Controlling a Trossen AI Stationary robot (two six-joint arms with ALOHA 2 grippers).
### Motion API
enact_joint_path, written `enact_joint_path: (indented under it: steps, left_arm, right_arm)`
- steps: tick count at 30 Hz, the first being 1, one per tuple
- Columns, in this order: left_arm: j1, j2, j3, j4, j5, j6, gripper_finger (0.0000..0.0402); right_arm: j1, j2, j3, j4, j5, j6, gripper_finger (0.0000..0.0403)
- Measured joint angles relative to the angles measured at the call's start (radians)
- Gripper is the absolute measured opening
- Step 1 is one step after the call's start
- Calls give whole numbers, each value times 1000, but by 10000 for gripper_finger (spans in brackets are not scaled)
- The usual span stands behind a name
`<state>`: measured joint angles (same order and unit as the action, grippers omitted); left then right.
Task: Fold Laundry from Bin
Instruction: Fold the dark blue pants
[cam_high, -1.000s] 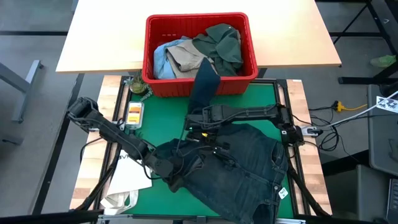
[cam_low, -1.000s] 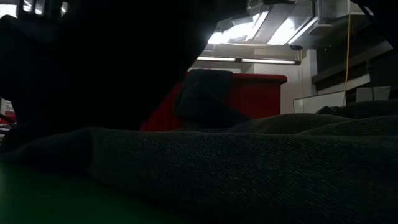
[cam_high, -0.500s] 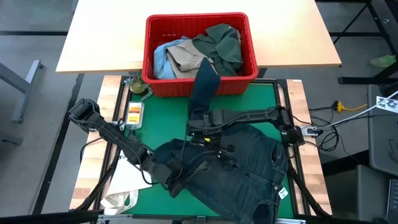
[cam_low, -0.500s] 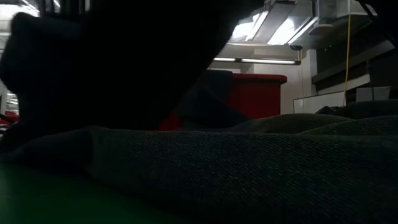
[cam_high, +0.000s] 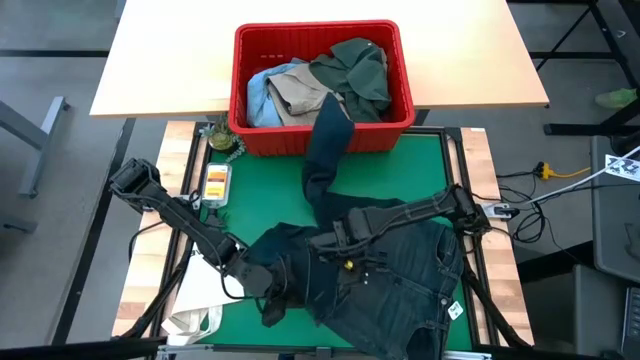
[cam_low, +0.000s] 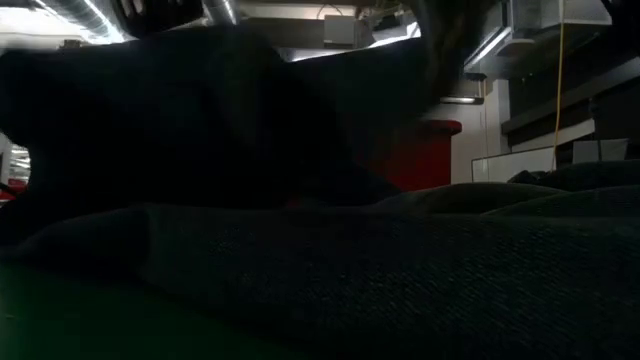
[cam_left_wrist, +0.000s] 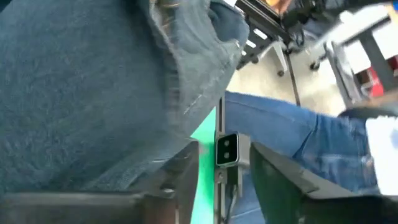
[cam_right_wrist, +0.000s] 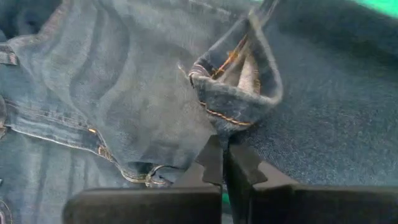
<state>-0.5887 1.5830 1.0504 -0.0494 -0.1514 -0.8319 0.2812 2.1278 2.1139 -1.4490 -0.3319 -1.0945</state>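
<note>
Dark navy-grey jeans (cam_high: 400, 290) lie spread on the green mat (cam_high: 260, 190). One leg (cam_high: 325, 140) runs up to the red bin's (cam_high: 240, 90) near wall and leans on it. The bin holds green, tan and light blue laundry (cam_high: 330, 75). My right gripper (cam_high: 335, 238) is over the jeans' middle, shut on a cuff (cam_right_wrist: 233, 121). My left gripper (cam_high: 272, 300) stands open at the jeans' bunched left edge (cam_left_wrist: 93, 93), with the mat showing between its fingers (cam_left_wrist: 180, 180). My right gripper pinches the folded leg hem (cam_right_wrist: 231, 127) between its two fingers, which slant steeply down from above. The cuff stands up in a loop just beyond the fingertips, over the flat denim. My left gripper has denim lying against one finger (cam_left_wrist: 183, 158); I cannot tell whether it touches.
A white paper bag (cam_high: 200, 300) lies at the mat's near left corner, under the left arm. A small orange packet (cam_high: 215, 182) and a small jar (cam_high: 222, 138) sit left of the mat. A person's blue-jeaned leg (cam_left_wrist: 298, 143) shows beyond the table edge.
My right gripper has moved toward the table's near edge, staying shut on the cuff, and has drawn the leg down over the spread jeans. The leg's far part stays against the bin. My left gripper has rolled about its own axis at the jeans' left edge.
</note>
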Motion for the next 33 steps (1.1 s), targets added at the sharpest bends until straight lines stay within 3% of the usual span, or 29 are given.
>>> enact_joint_path:
  steps: [6,10,19,22,27,33]
  left_arm:
    - [-2,0,0,0,9,202,176]
    - [24,0,0,-1,-61,281,180]
    - [182,0,0,-40,-66,487,180]
    - [263,0,0,-95,-2,529,180]
    - [384,0,0,-209,193,561,180]
    - [427,0,0,-293,445,554,172]
  right_arm:
    - [68,0,-1,2,58,69,1]
    - [106,1,-33,10,107,125,1]
    - [173,1,-183,92,142,180,1]
    - [185,1,-222,128,146,180,1]
    - [184,1,-245,148,149,211,1]
    - [184,1,-245,150,202,227,1]
